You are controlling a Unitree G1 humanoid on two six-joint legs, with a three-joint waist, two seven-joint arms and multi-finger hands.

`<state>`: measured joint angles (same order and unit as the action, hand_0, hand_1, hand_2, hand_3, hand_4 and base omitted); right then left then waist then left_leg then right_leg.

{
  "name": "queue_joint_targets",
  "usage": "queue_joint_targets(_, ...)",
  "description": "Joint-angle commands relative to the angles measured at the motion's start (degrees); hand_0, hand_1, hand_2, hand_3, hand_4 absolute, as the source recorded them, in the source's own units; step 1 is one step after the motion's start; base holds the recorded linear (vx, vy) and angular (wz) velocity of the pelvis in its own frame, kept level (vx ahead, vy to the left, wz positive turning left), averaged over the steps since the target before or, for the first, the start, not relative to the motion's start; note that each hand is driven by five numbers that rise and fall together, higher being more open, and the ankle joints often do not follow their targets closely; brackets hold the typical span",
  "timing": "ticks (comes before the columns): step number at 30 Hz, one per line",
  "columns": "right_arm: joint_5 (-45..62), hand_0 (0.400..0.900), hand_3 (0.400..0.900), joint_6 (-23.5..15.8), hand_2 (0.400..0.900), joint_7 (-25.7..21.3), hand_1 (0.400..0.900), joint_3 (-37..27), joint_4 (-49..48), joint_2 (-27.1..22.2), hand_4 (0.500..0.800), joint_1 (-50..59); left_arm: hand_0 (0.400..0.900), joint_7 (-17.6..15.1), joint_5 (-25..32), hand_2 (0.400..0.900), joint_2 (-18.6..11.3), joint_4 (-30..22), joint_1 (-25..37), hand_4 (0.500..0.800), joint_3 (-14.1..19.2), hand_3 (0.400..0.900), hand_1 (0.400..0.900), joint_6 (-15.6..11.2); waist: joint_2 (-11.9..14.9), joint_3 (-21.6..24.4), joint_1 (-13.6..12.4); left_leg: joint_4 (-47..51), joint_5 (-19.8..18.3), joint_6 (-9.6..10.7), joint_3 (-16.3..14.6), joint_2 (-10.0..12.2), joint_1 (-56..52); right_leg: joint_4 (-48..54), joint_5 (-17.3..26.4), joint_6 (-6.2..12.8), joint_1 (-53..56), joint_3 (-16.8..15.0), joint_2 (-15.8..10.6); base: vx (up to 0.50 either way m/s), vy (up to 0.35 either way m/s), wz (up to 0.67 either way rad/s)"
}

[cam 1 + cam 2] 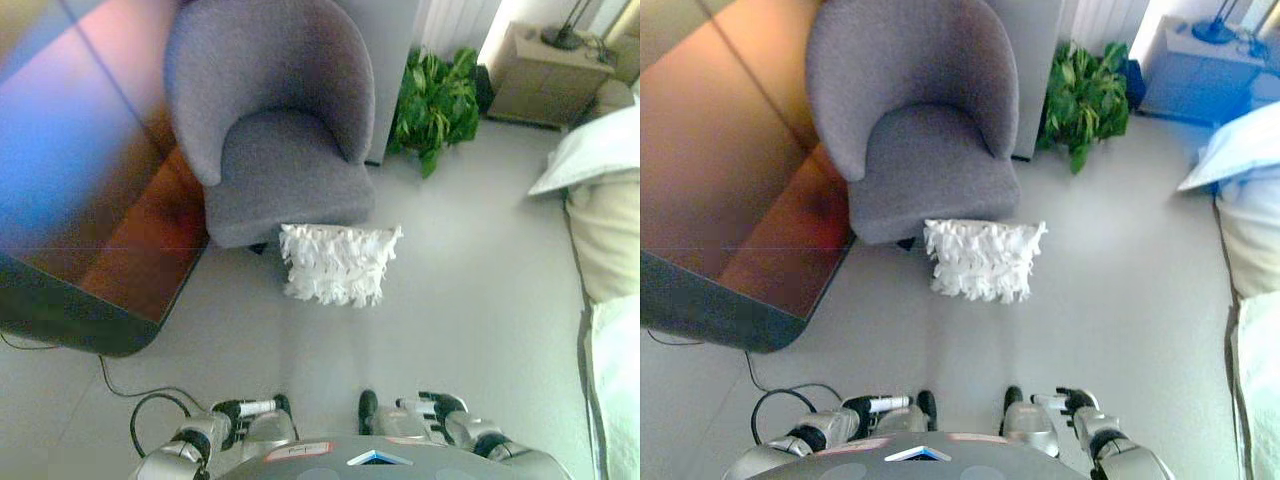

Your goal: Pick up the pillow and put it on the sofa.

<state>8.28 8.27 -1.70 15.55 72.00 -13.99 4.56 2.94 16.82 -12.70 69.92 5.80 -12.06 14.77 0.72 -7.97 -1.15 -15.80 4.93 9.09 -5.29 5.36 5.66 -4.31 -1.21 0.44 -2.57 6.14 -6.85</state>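
1. A dark slab with a rounded corner [90, 200] is filling the left side, its glossy top reflecting warm brown tones; what it is cannot be told.
2. Just right of it, a grey armchair [275, 120] is standing on the floor, upholstered in matte fabric, with a curved tub back wrapping round a padded seat.
3. The pillow [338, 262] is sitting on the floor, leaning upright against the armchair's front edge. It is white, roughly rectangular and covered in shaggy, ruffled tufts that are giving it a ragged outline.
4. A leafy green plant [435, 100] is standing behind and to the right of the armchair, near the wall.
5. A pale wooden cabinet [545, 75] is standing in the far right corner with a lamp base on top; the left eye view is showing about as much of it as the right eye view.
6. Along the right edge, soft pale bedding [600, 150] is lying with a smooth white pillowcase over cream fabric.
7. The floor [470, 300] is looking pale, smooth and plain.
8. At the bottom, the left hand [885, 408] is hanging low with its fingers loosely relaxed, gripping nothing and well apart from the pillow.
9. The right hand [425, 410] is likewise hanging low with fingers relaxed and empty.
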Motion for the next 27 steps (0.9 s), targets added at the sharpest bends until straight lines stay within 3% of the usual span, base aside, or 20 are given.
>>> queue_joint_targets(1,-3.6,0.9,0.9,-0.3,0.9,1.3,0.9,2.7,1.1,-3.1,0.8,0.0,0.9,-1.4,2.2,0.9,2.1,4.0,-7.2,0.8,-1.3,0.9,0.9,3.1,-1.3,-2.9,-1.7,-0.2,0.3,-4.4,0.4,-2.3,8.0,1.6,-1.5,2.37,4.3,0.5,2.6,0.4,0.157,-0.57)
queue_joint_targets(5,-5.5,0.9,0.9,-0.8,0.9,2.8,0.9,3.1,0.6,-3.8,0.8,0.6,0.9,-1.7,3.8,0.9,1.8,5.2,-9.7,0.8,1.5,0.9,0.9,3.5,-2.5,-4.4,-5.3,11.0,9.6,-2.0,3.4,0.0,12.9,3.1,-4.6,2.51,10.3,-2.1,3.5,0.49,0.145,-0.6)
queue_joint_targets(8,-6.4,0.9,0.9,-2.1,0.9,3.4,0.9,3.6,-0.4,-4.0,0.8,0.6,0.9,-2.7,4.9,0.9,1.9,5.6,-10.3,0.8,3.0,0.9,0.9,4.1,-2.0,-5.2,-7.5,17.4,10.4,-1.3,0.7,2.1,16.2,2.4,-8.2,2.81,14.7,-2.1,1.9,0.51,0.184,-0.44)
queue_joint_targets(11,-7.4,0.9,0.9,-2.9,0.9,3.8,0.9,4.5,-0.9,-3.8,0.8,1.1,0.9,-3.4,6.9,0.9,2.1,6.0,-10.9,0.8,4.2,0.9,0.9,3.5,-3.4,-4.6,-8.9,18.6,11.8,-0.1,-1.4,4.5,18.2,-0.6,-14.4,3.55,18.5,-2.2,1.1,0.58,0.271,-0.36)
queue_joint_targets(12,-8.2,0.9,0.9,-3.5,0.9,3.8,0.9,4.6,-0.3,-3.3,0.8,1.4,0.9,-3.5,7.0,0.9,1.9,5.7,-11.4,0.8,5.7,0.9,0.9,4.0,-3.5,-3.6,-9.3,19.3,9.2,-0.7,-2.5,4.4,16.9,-2.0,-15.3,4.74,20.0,-2.0,0.0,0.57,0.273,-0.32)
queue_joint_targets(14,-9.3,0.9,0.9,-3.4,0.9,3.7,0.9,4.3,0.5,-2.5,0.8,1.9,0.9,-3.4,6.1,0.9,1.4,6.6,-11.8,0.8,7.0,0.9,0.9,4.1,-3.2,-2.3,-10.1,19.0,8.2,-1.0,-2.4,4.3,15.0,-4.0,-16.4,5.88,21.9,-1.6,-1.2,0.66,0.322,-0.22)
queue_joint_targets(15,-9.3,0.9,0.9,-2.3,0.9,4.2,0.9,3.9,0.3,-1.9,0.8,1.7,0.9,-3.2,5.0,0.9,0.6,6.7,-11.7,0.8,7.9,0.9,0.9,4.0,-2.9,-1.3,-10.5,12.1,8.6,-1.5,-2.1,3.6,15.3,-5.8,-17.2,6.4,24.4,-1.9,-1.7,0.68,0.323,0.03)
queue_joint_targets(17,-11.1,0.9,0.9,-1.4,0.9,5.2,0.9,3.4,0.5,-1.2,0.8,1.2,0.9,-2.4,4.0,0.9,-0.9,6.5,-10.8,0.8,8.2,0.9,0.9,5.1,-1.3,0.3,-10.9,7.9,6.2,-3.5,-3.4,2.6,15.8,-8.9,-13.6,7.62,25.0,-0.2,-3.7,0.57,0.313,0.21)
queue_joint_targets(18,-11.4,0.9,0.9,-1.2,0.9,5.1,0.9,3.0,1.0,-0.8,0.8,1.2,0.9,-2.3,4.4,0.9,-1.5,6.6,-9.9,0.8,8.1,0.9,0.9,5.7,-0.4,0.9,-11.0,7.9,4.0,-5.4,-4.0,1.6,14.4,-13.1,-7.6,8.58,23.3,1.5,-6.4,0.5,0.344,0.2)
queue_joint_targets(19,-11.0,0.9,0.9,-0.7,0.9,5.0,0.9,2.6,1.0,-0.8,0.8,1.2,0.9,-2.3,4.8,0.9,-1.8,7.1,-9.1,0.8,7.8,0.9,0.9,5.3,0.2,1.1,-11.1,7.9,2.4,-6.8,-3.7,0.5,13.0,-17.6,-2.8,8.88,21.5,2.3,-8.9,0.45,0.325,0.18)
queue_joint_targets(21,-12.4,0.9,0.9,-0.5,0.9,4.9,0.9,1.9,1.0,-0.8,0.8,1.0,0.9,-1.8,3.8,0.9,-2.5,7.8,-7.3,0.8,7.2,0.9,0.9,5.3,0.4,1.8,-10.7,8.4,0.4,-8.8,-4.3,-0.9,10.2,-23.9,1.2,8.31,18.0,2.2,-10.7,0.48,0.285,0.25)
queue_joint_targets(24,-12.4,0.9,0.9,-2.4,0.9,4.5,0.9,2.7,0.7,-0.7,0.8,0.8,0.9,-2.8,4.8,0.9,-3.7,7.8,-5.6,0.8,5.5,0.9,0.9,6.0,1.0,2.3,-9.7,9.5,-1.5,-10.3,-5.2,-2.1,6.6,-26.1,1.7,7.43,12.9,3.6,-11.6,0.42,0.111,0.04)
queue_joint_targets(27,-14.2,0.9,0.9,-4.3,0.9,2.4,0.9,4.0,0.5,-0.6,0.8,2.8,0.9,-4.1,6.5,0.9,-4.6,7.8,-2.7,0.8,3.8,0.9,0.9,7.2,0.9,2.0,-8.7,9.8,-2.3,-10.0,-6.7,-1.4,5.0,-17.9,-1.7,6.79,6.5,6.7,-9.5,0.21,-0.155,-0.13)
